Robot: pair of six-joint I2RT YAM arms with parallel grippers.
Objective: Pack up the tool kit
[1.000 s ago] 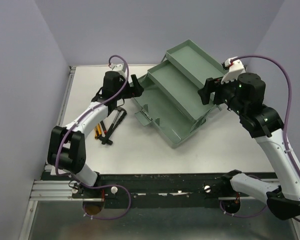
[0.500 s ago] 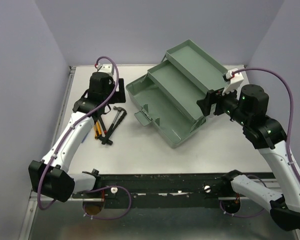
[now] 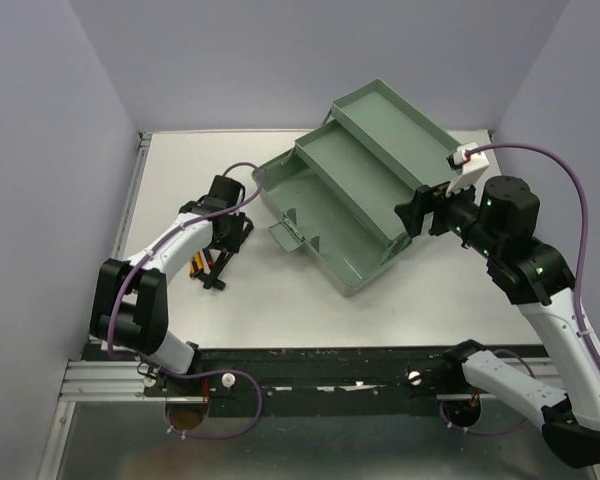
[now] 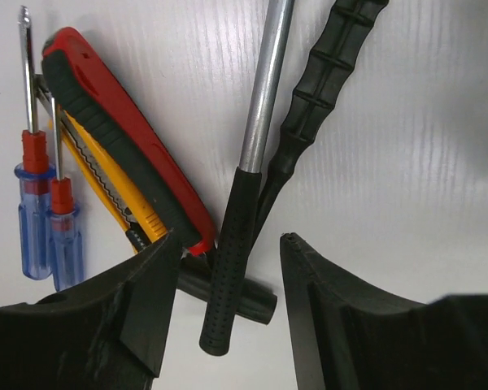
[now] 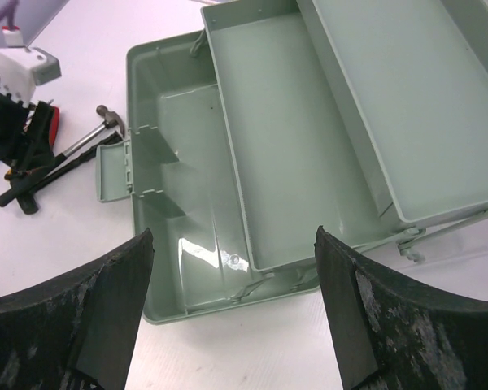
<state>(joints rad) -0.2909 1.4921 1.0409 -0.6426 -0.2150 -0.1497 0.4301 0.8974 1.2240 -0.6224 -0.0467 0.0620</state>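
The tool kit (image 3: 350, 200), a sage-green box, stands open on the white table with its trays spread; the right wrist view looks into its empty bottom (image 5: 187, 162). My left gripper (image 3: 225, 235) is down on the pile of hand tools (image 3: 208, 268) left of the box. Its jaws straddle the hammer's black grip (image 4: 232, 244), with a gap on each side. My left gripper (image 4: 226, 241) is open. My right gripper (image 3: 412, 212) hovers open above the box's right end, and it (image 5: 234, 231) holds nothing.
In the pile lie a red-and-black utility knife (image 4: 122, 130), a yellow tool (image 4: 106, 191), two blue-handled screwdrivers (image 4: 32, 211) and a ribbed black handle (image 4: 317, 89) crossing under the hammer. The box's latch flap (image 3: 285, 232) juts toward the pile. Walls stand close at left and back.
My left arm swung away from the box's left end and came down onto the tool pile, and its jaws have narrowed around the hammer grip. The right arm barely moved.
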